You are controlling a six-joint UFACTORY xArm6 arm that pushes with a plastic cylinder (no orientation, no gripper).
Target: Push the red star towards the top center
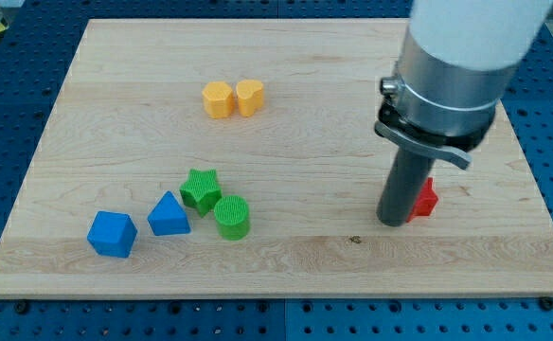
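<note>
The red star [425, 198] lies at the view's right, below the middle of the wooden board [286, 152]. Most of it is hidden behind my rod; only its right part shows. My tip [391, 223] rests on the board right against the star's left and lower side. The rod rises from there into a large grey and white arm body at the view's top right.
A yellow hexagon [218, 98] and a yellow heart-like block [250, 97] sit side by side at the upper middle. A green star [201, 188] and a green cylinder [232, 217] touch at the lower left, with a blue triangle [169, 215] and a blue block [112, 234] beside them.
</note>
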